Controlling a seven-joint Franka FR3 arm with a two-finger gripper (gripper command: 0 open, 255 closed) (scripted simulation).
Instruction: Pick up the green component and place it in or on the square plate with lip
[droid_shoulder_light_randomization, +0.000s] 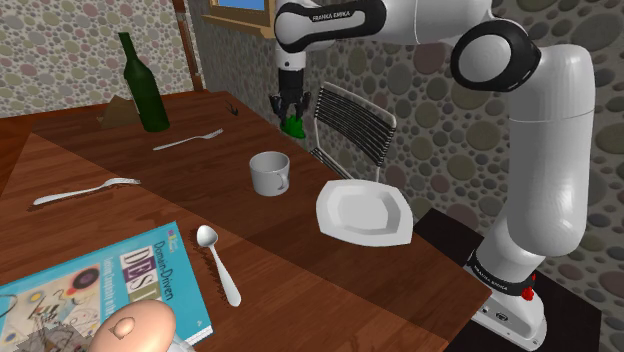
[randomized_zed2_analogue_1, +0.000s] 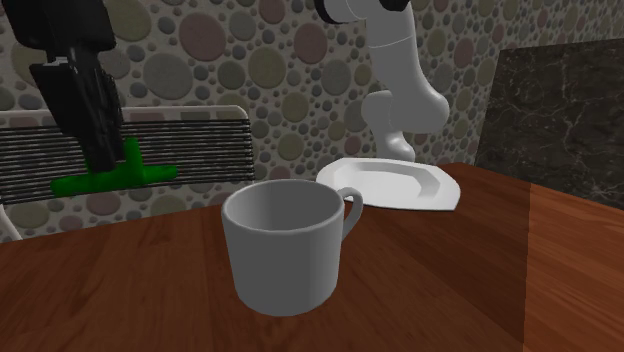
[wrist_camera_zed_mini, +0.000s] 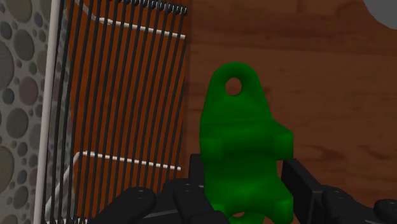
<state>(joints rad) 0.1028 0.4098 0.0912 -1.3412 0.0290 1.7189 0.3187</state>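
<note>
My black gripper (droid_shoulder_light_randomization: 291, 108) is shut on the green component (droid_shoulder_light_randomization: 294, 125), which hangs in the air above the table's far edge, beside the chair back. In the wrist view the green component (wrist_camera_zed_mini: 245, 146) is clasped between my fingers (wrist_camera_zed_mini: 191, 184), its end with a round hole pointing away from the hand. The second exterior view shows the green component (randomized_zed2_analogue_1: 115, 176) as a flat base with an upright stub gripped by the gripper (randomized_zed2_analogue_1: 100, 150). The white square plate with lip (droid_shoulder_light_randomization: 363, 212) lies on the table's edge nearer the stand, some way from the gripper; the plate (randomized_zed2_analogue_1: 395, 185) holds nothing.
A white mug (droid_shoulder_light_randomization: 269, 173) stands on the wooden table (droid_shoulder_light_randomization: 120, 215) between gripper and plate. A wire-backed chair (droid_shoulder_light_randomization: 355, 120) stands just beyond the table edge under the gripper. A green bottle (droid_shoulder_light_randomization: 140, 85), two forks (droid_shoulder_light_randomization: 188, 139), a spoon (droid_shoulder_light_randomization: 218, 262) and a book (droid_shoulder_light_randomization: 100, 290) lie farther off.
</note>
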